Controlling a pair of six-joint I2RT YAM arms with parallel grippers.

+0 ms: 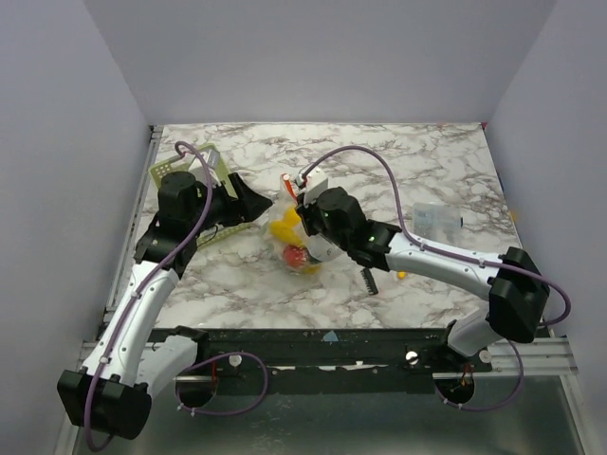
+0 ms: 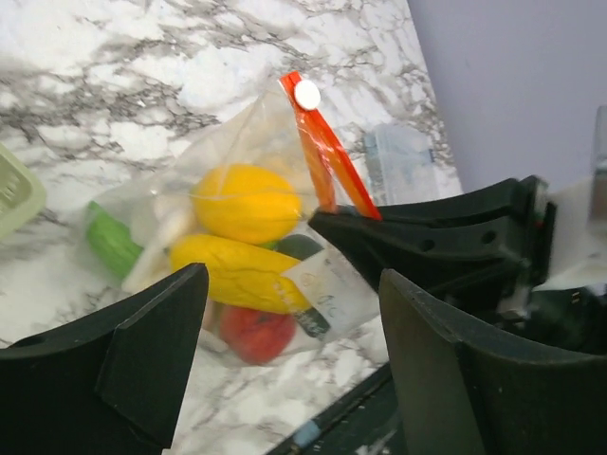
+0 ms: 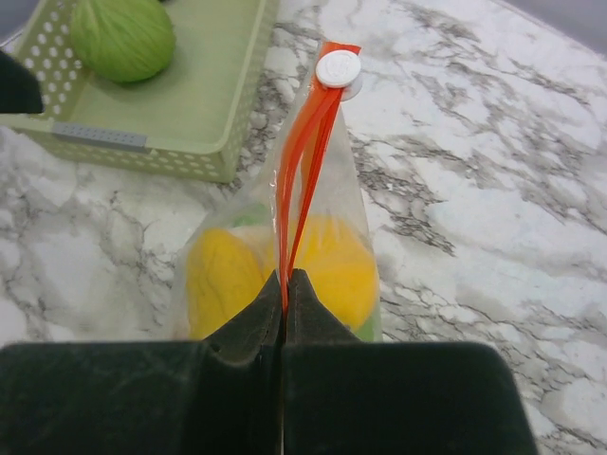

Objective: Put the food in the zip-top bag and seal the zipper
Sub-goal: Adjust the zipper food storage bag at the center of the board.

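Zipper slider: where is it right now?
Right wrist view: the white slider sits at the far end of the zipper, beyond the right gripper pinching it, beside the green basket.

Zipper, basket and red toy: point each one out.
zipper [image 3: 313, 114], right wrist view, upper part of the orange strip.
basket [image 3: 204, 95], right wrist view, bare floor.
red toy [image 2: 254, 332], left wrist view, its centre.

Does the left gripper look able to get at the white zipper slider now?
Probably yes: the left gripper is open, and the white slider sits exposed on the zipper, well beyond where the right gripper pinches it.
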